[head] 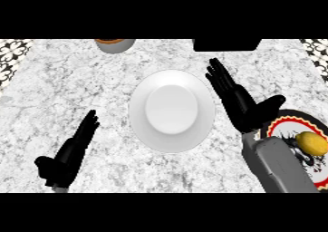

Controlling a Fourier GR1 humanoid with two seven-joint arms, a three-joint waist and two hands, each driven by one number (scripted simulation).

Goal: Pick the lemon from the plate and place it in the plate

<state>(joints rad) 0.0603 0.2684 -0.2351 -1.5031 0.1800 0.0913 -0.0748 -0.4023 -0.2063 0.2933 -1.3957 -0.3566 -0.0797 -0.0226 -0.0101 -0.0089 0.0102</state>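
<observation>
**Lemon on patterned plate, both hands empty**

The lemon (312, 143) sits on the patterned plate (289, 118), a red-rimmed dish at the counter's right side, partly cut off by the view's edge. The right forearm (282, 167) crosses in front of that plate's left part and hides some of it. The white plate (172, 111) lies at mid-counter with nothing on it; that reads as the destination.

Right hand (239, 97): fingers straight and spread, thumb out, holding nothing. It hangs between the two plates, just beside the white plate's right rim, with the lemon behind its wrist. Left hand (68, 154): fingers straight, empty, low at the view's left, resting.

Handling, as judgement: the lemon should be light, stiff-skinned and not fragile, but rounded and waxy, so apt to roll or slip. Best taken across its middle, fingers on one flank, thumb opposite. Dark markings beside it on the plate may be printed pattern or shadow; cannot tell.

Room: bare marble counter (73, 86) between the plates gives a short open carry leftward. The patterned plate lies near the counter's right edge, so a nudged lemon could roll off. A bowl (114, 44) and a dark object (227, 44) stand at the far edge, well apart from the path.
</observation>
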